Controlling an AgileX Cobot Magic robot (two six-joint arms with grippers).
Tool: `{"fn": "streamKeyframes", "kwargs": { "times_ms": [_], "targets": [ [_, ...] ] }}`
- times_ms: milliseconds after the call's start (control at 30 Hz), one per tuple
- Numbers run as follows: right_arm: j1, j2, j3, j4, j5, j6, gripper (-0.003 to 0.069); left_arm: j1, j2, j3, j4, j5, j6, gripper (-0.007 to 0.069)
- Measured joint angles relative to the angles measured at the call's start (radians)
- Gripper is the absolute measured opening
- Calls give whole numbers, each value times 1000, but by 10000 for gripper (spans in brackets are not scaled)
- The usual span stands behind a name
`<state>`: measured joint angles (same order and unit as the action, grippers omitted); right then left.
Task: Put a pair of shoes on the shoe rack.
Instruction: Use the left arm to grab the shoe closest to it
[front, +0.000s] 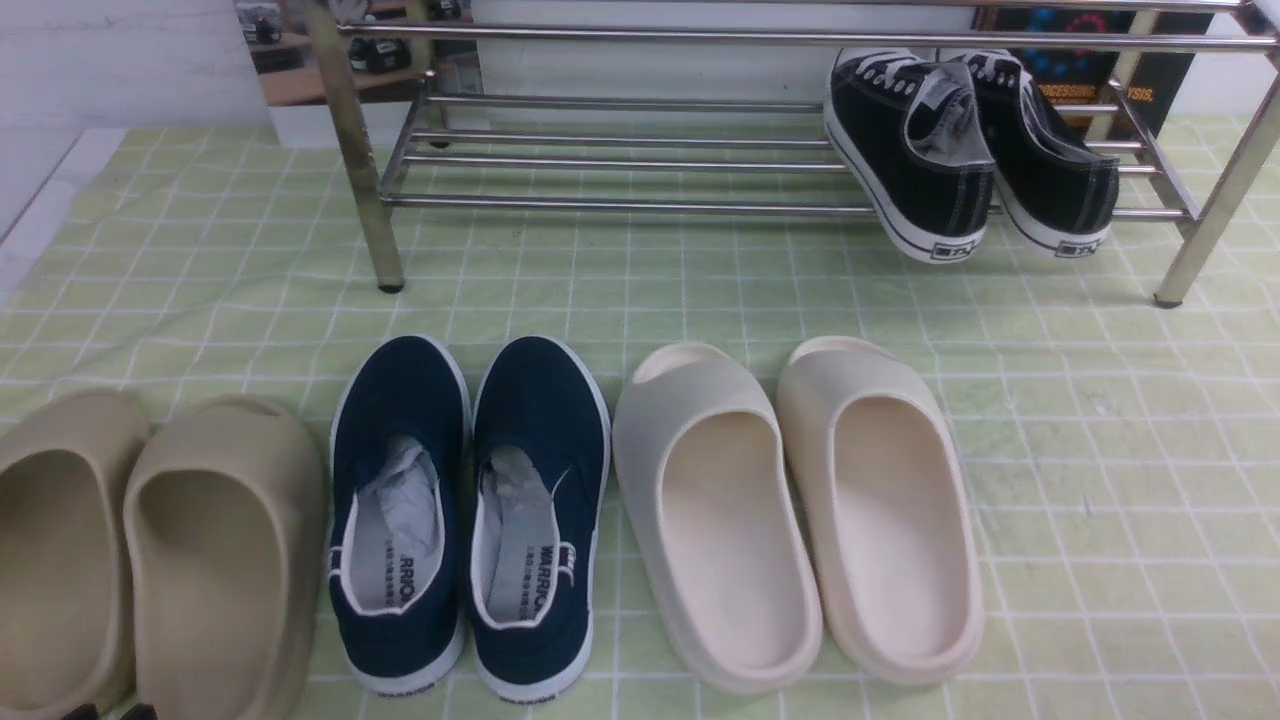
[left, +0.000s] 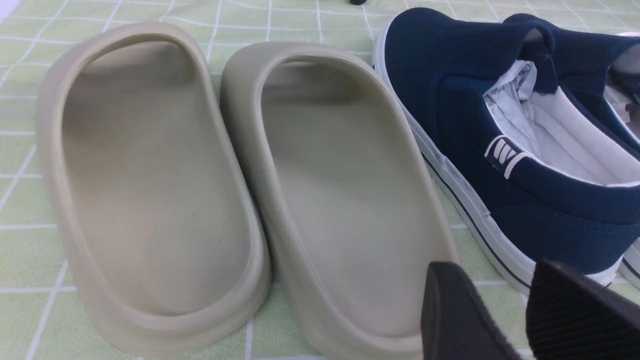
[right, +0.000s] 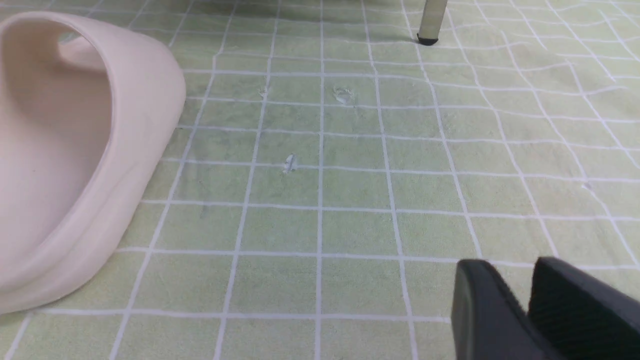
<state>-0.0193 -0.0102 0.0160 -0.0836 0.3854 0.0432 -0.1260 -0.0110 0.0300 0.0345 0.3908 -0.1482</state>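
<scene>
Pointing their toes toward the metal rack (front: 630, 205), heels toward the robot, the navy sneakers (front: 470, 520) lying lengthwise toward it, near the left gripper (left: 482, 285), its jaws empty, slightly parted, the right gripper (right: 530, 285) empty, narrowly parted, well apart from them

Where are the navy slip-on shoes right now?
In the front view, the navy slip-on shoes sit left of centre, between the tan slides and the cream slides.
</scene>
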Motion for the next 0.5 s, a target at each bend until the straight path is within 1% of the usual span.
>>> {"fn": "streamKeyframes", "kwargs": {
  "times_ms": [33,67,100,500],
  "targets": [
    [0,0,0,0,0,0,45,0,0,0,0,0,0,239],
    [0,0,0,0,0,0,37,0,0,0,0,0,0,239],
    [0,0,0,0,0,1,0,0,0,0,0,0,0,239],
    [0,0,0,0,0,1,-3,0,0,0,0,0,0,239]
  ]
}}
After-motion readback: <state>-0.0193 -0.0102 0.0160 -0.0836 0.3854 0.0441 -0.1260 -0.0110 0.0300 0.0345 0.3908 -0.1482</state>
